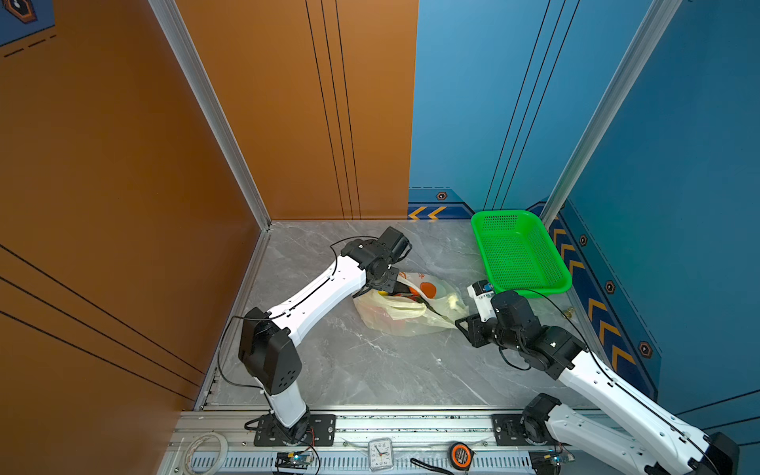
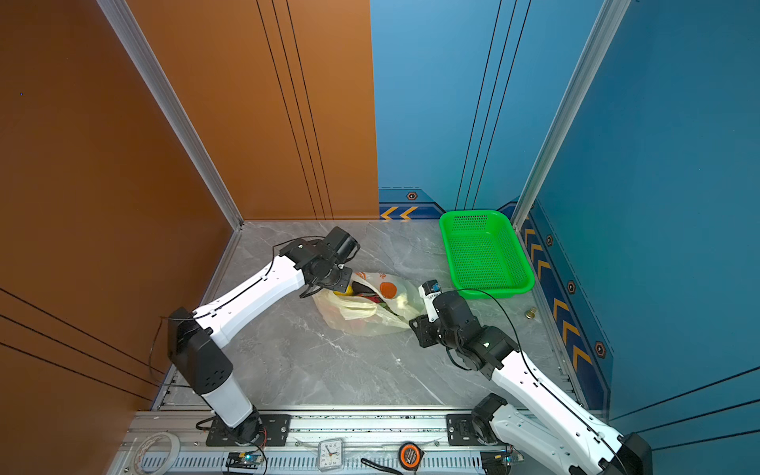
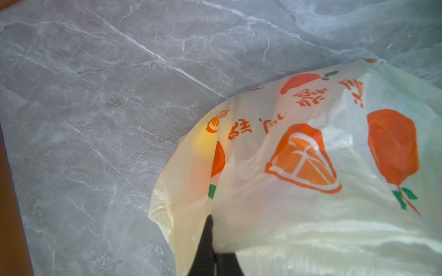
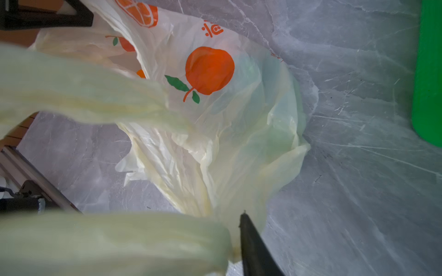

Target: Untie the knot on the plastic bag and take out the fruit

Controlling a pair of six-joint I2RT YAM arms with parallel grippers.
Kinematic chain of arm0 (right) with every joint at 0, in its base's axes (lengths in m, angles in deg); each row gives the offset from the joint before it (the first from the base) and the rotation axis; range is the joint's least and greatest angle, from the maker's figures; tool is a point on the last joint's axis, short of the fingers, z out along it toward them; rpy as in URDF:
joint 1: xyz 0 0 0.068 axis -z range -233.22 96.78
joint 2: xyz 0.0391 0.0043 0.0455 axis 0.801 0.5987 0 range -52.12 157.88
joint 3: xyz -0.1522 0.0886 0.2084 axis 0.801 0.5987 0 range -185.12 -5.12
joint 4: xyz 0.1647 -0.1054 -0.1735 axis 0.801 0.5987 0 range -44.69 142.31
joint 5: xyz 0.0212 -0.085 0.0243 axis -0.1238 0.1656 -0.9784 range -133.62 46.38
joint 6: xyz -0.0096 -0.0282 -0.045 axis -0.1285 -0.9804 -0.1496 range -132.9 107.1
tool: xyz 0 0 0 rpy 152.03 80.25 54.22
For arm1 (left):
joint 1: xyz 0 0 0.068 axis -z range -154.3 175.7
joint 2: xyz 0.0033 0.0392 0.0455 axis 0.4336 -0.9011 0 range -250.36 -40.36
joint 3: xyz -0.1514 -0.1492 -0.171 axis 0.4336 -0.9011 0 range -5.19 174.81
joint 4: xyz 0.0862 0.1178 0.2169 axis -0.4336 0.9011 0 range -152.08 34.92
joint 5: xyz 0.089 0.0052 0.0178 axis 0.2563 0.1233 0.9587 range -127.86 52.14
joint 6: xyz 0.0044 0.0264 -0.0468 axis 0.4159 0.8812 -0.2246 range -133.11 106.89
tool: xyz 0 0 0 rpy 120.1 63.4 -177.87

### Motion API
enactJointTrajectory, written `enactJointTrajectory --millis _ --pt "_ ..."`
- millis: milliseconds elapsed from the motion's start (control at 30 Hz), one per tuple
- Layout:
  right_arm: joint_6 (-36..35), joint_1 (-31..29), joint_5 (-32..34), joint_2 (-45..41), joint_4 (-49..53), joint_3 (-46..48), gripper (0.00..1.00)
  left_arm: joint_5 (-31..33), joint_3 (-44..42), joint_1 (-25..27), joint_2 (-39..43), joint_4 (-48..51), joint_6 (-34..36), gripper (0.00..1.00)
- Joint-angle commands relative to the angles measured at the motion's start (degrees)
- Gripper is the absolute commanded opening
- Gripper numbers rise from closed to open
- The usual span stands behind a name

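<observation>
My left gripper [image 3: 212, 239] is clamped on the rim of the plastic bag [image 1: 405, 314]; whether my right gripper [image 1: 462, 325], at the bag's opposite end, grips anything I cannot tell; the knot looks undone; the fruit [image 2: 344, 291] lies inside, just beside my left gripper, none taken out.

Left wrist cam, taking the gripper's reach as 12 o'clock: left gripper [image 3: 212, 239] jaws are closed, dark fingers [image 3: 205, 248] pinching a fold of the plastic bag [image 3: 311, 215]. The bag fills 12 to 3 o'clock, thin cream film, with an orange slice print [image 3: 303, 160] at about 2. A yellow fruit [image 3: 203, 143] glows through the film at 12, blurred. Bare grey marble table [image 3: 95, 119] runs from 9 to 12. Orange wall strip [image 3: 12, 215] at 9.
</observation>
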Motion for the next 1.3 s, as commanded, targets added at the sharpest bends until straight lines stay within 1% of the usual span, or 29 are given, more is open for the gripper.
enactJointTrajectory --millis 0,67,200,333,433,500,567,633,767,867,1000,1067,1133,1167,1200,1233,1267 --pt "-5.9 3.3 -5.8 0.0 6.4 -8.1 0.62 -0.4 -3.4 1.3 4.6 -5.1 1.2 0.0" --pt "-8.9 5.5 -9.1 1.1 8.8 -12.9 0.75 -0.2 -5.7 1.9 6.9 -7.8 1.7 0.0" --pt "-12.8 7.7 -12.3 6.0 10.4 -22.2 0.87 -0.4 -8.6 2.6 9.4 -11.6 2.1 0.0" --pt "-16.3 8.4 -14.0 13.7 10.2 -31.4 0.92 -0.5 -9.9 3.4 10.2 -13.4 1.8 0.0" --pt "-18.6 8.6 -14.8 19.0 8.9 -36.5 0.94 -0.7 -11.4 3.8 11.2 -15.3 2.1 0.0" --pt "-20.5 8.6 -14.7 23.3 9.9 -40.2 0.98 -1.1 -12.4 4.0 12.0 -16.5 2.3 0.0" --pt "-22.9 8.5 -15.4 27.9 11.8 -43.4 0.99 -1.1 -12.9 4.1 12.3 -17.1 2.3 0.0" --pt "-25.9 7.9 -16.3 32.2 13.8 -44.9 0.99 -0.9 -13.0 4.1 12.5 -17.3 2.1 0.0" --pt "-29.0 5.8 -16.0 36.7 14.0 -42.6 0.99 -0.7 -13.6 4.1 12.7 -17.7 1.5 0.0" --pt "-29.3 2.6 -14.2 38.9 12.2 -40.9 0.98 -0.6 -13.9 4.1 12.8 -17.9 0.8 0.0" --pt "-27.0 -1.3 -9.4 41.0 6.8 -39.2 0.98 -0.7 -13.8 4.3 12.7 -17.8 0.5 0.0" --pt "-26.2 -2.5 -7.1 42.9 5.6 -39.1 0.95 -0.6 -13.8 4.4 12.8 -17.9 0.3 0.0" --pt "-25.3 -3.4 -2.0 45.1 4.7 -38.9 0.87 -0.4 -13.8 4.4 13.1 -18.0 0.1 0.0" --pt "-24.5 -3.3 -0.5 46.3 4.0 -38.6 0.8 -0.3 -13.8 4.5 13.3 -18.0 0.0 0.0" --pt "-23.1 -2.8 0.4 47.3 2.6 -37.9 0.69 -0.1 -14.0 4.5 13.6 -18.1 -0.1 0.0" --pt "-21.7 -1.9 -0.1 47.9 1.0 -36.8 0.53 0.0 -14.2 4.5 13.8 -18.1 -0.1 0.0" --pt "-20.7 -1.2 -1.1 48.2 -0.4 -36.0 0.4 0.0 -14.6 4.5 14.1 -18.2 -0.3 0.0"
